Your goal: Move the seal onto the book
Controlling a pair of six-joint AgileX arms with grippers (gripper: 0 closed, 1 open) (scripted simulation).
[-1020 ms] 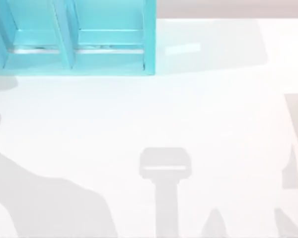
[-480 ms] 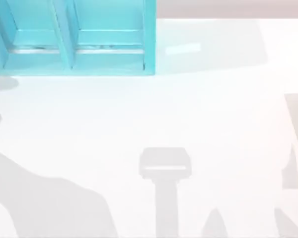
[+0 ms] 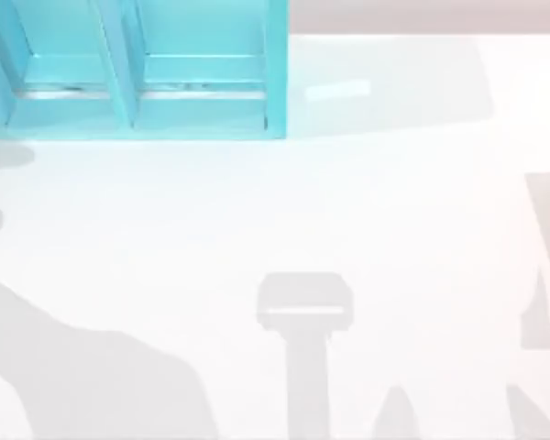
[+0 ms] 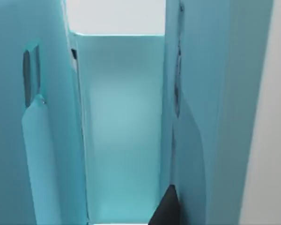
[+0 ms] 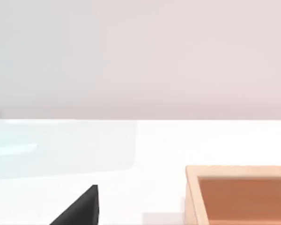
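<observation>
**Seal and book: table stock at this moment**

Seal: place cannot be told. Book: place cannot be told.

1. Table (image 3: 394, 229). White and flat. Grey shadows lie over its near half in the top view. One is T-shaped (image 3: 304, 312) at the middle, a broad one sits at the near left, and smaller ones sit at the right edge.
2. Shelf (image 3: 275, 73). Teal, standing at the far left of the table. The top view shows two open bays side by side, parted by a slanted upright. A pale teal sheen falls on the table just right of the shelf. The left wrist view looks into one bay between two teal walls (image 4: 122, 131), each wall bearing a dark slot.
3. Box (image 5: 192, 192). Light wood with an open top and an orange-brown inside. It rests on the table, as seen in the right wrist view, with a plain pale wall behind.
4. Left gripper (image 4: 165, 211). A black tip, close against one wall of the shelf bay. Grip state: cannot tell.
5. Right gripper (image 5: 82, 211). A black wedge above the bare table, apart from the box. Grip state: cannot tell.
</observation>
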